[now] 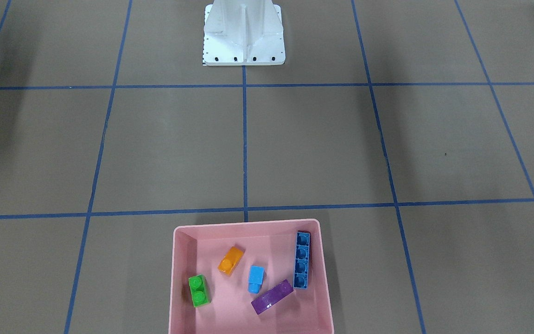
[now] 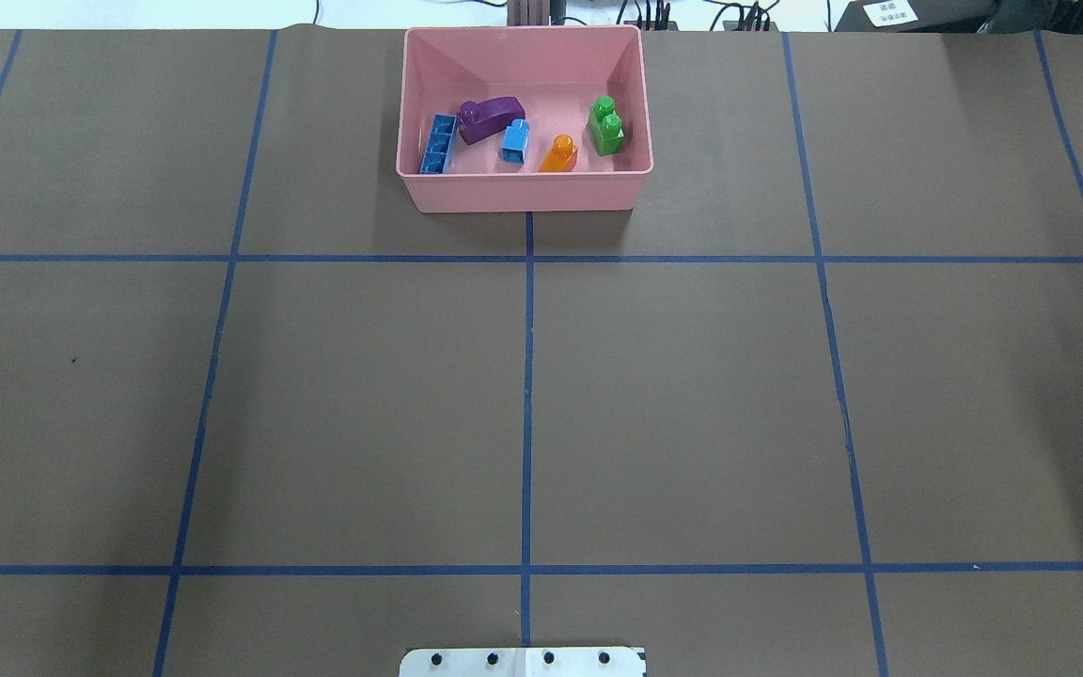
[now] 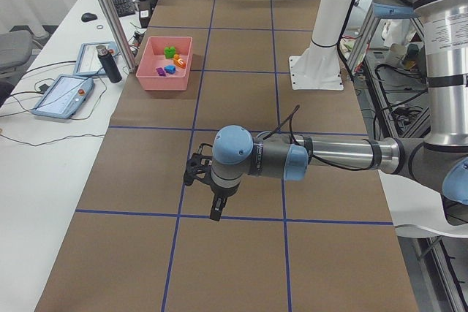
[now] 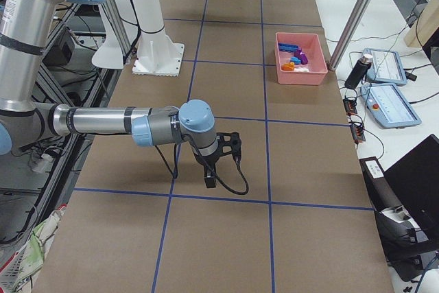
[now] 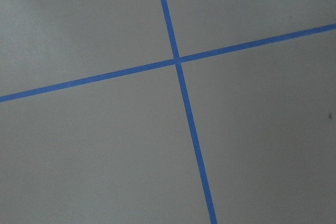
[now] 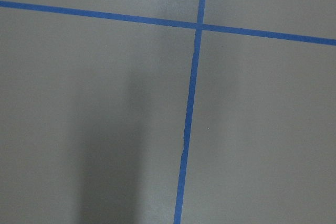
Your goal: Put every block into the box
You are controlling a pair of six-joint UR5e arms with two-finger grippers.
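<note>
The orange brick point(image 1: 231, 260), light-blue brick point(image 1: 256, 278), purple brick point(image 1: 272, 297), blue brick point(image 1: 301, 260) and green brick point(image 1: 199, 290) lie in the pink box point(image 1: 181, 260), while the left gripper point(image 3: 217, 208) and right gripper point(image 4: 209, 179) hang over the surface point(image 2: 692, 423) well apart from it, and I cannot tell how their jaws stand.

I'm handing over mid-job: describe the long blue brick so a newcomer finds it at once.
In the overhead view, find the pink tray at the middle of the table's far edge. The long blue brick lies inside it, along the left wall. It is darker and much longer than the small light-blue brick mid-tray.
</note>
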